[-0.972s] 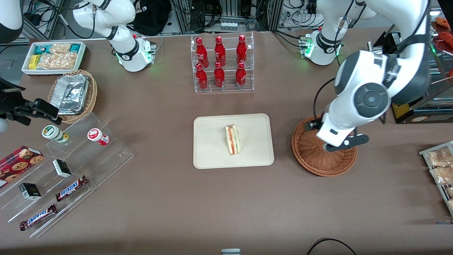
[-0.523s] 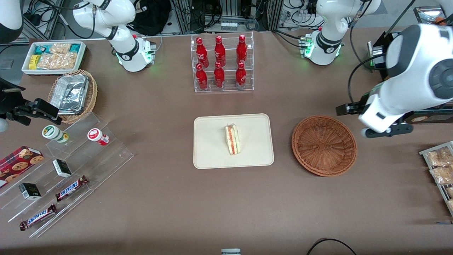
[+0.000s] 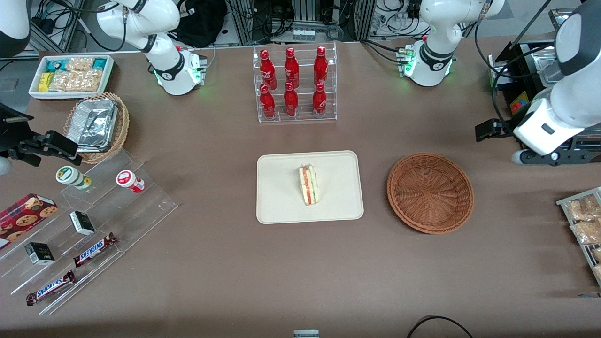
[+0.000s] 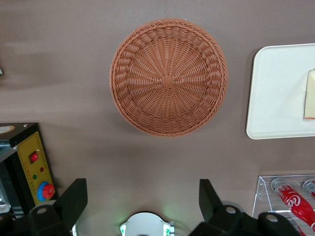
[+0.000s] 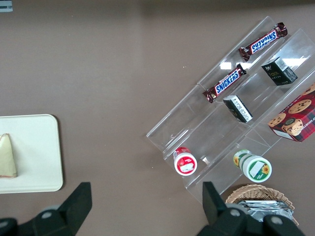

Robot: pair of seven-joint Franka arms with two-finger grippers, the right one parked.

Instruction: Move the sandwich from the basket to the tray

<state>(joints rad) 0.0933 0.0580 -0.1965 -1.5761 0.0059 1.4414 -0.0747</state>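
Note:
The sandwich (image 3: 308,184) lies on its side in the middle of the cream tray (image 3: 281,206); its red and green filling edge shows. The round reddish-brown basket (image 3: 429,192) sits beside the tray, toward the working arm's end, and holds nothing. My gripper (image 3: 547,157) hangs high above the table, past the basket toward the working arm's end. The left wrist view looks down on the basket (image 4: 167,78), the tray (image 4: 275,98) and a sliver of the sandwich (image 4: 310,96). There the gripper (image 4: 142,194) is open wide, with nothing between its fingers (image 4: 74,196).
A clear rack of red bottles (image 3: 295,84) stands farther from the camera than the tray. Toward the parked arm's end are an acrylic stepped shelf with snacks (image 3: 89,225), a tan basket of foil trays (image 3: 96,124) and a white snack bin (image 3: 70,75). A black box with a yellow panel (image 4: 29,164) stands near my gripper.
My arm has lifted away from above the basket and swung out toward the working arm's end of the table. The sandwich has stayed on the tray.

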